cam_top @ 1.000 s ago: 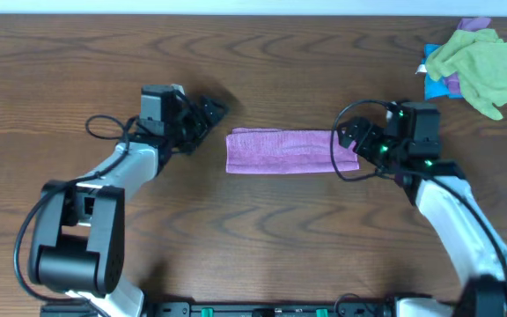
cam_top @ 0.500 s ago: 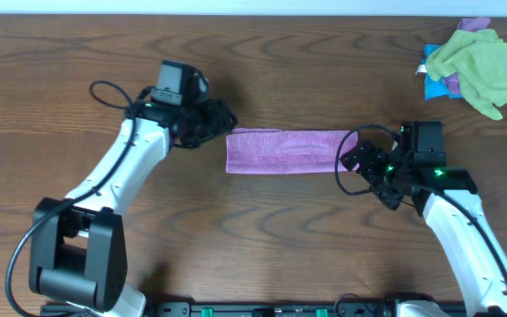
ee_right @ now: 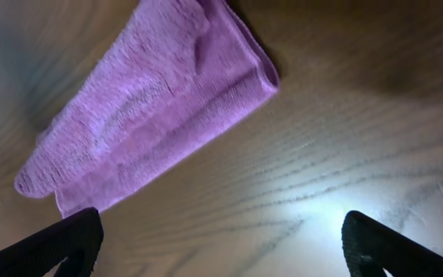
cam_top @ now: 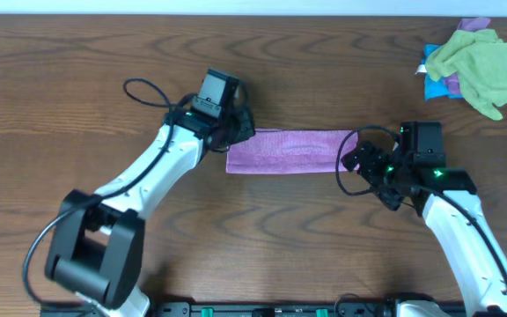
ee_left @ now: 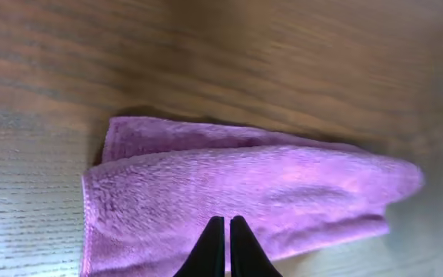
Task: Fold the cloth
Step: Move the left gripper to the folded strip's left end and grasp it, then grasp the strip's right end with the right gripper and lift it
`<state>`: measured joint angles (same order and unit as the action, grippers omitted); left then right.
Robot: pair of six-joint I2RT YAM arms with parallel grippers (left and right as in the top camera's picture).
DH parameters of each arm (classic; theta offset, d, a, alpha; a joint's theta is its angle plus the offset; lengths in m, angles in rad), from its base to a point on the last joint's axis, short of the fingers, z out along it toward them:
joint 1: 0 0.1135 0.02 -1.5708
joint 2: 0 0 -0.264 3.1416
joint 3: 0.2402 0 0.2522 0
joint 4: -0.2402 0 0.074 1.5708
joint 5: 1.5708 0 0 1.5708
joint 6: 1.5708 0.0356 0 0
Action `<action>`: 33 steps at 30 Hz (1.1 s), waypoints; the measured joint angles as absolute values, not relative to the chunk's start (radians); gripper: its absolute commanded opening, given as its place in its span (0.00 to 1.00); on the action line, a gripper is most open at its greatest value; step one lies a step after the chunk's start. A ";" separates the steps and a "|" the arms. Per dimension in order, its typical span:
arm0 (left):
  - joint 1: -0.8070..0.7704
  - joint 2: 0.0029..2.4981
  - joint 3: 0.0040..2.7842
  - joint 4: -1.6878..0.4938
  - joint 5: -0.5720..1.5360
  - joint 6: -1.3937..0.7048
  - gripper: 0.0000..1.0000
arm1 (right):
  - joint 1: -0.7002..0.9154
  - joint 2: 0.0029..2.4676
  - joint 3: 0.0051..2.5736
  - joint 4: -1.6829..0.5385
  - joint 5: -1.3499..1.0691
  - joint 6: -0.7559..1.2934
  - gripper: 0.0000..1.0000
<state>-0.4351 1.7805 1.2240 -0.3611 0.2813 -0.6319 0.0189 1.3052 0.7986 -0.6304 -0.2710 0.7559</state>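
The cloth (cam_top: pixel 284 151) is lying as a long lilac band across the middle of the counter (cam_top: pixel 262 238), doubled over on itself, and both arms are sitting at its two short ends. The left end effector (cam_top: pixel 238 134) is hovering at the cloth's upper left corner, and the left wrist view is showing its two dark fingers pressed tight together (ee_left: pixel 223 227), tips pointing out over the fuzzy surface of the cloth (ee_left: pixel 244 192); nothing is visibly pinched between them, and whether the tips are touching the pile is hard to say. Over on the other side, the right end effector (cam_top: pixel 356 161) is waiting just beside the cloth's right end, with its cable looping over that end. The right wrist view is showing its fingers spread wide (ee_right: pixel 221 219), one at each lower corner of the view, and the cloth (ee_right: pixel 144 108) is lying ahead of them on bare wood, outside the gap. A yellow-green cloth (cam_top: pixel 481 60) is sitting heaped on a blue cloth (cam_top: pixel 433 85) at the far right corner, well apart.
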 measured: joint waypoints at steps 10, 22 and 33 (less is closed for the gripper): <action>-0.435 1.924 1.224 -0.356 0.285 -0.662 0.06 | 0.019 1.305 0.633 -0.397 -0.261 0.759 0.99; -0.436 1.963 1.224 -0.352 0.285 -0.677 0.06 | 0.019 1.434 0.546 -0.126 -0.283 0.777 0.97; -0.436 1.967 1.224 -0.353 0.284 -0.677 0.06 | 0.019 1.544 0.568 0.043 -0.331 0.802 0.85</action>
<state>-0.4358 1.9675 1.2240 -0.3531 0.2844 -0.6773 0.0189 1.5436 0.5682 0.0433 -0.3305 0.8017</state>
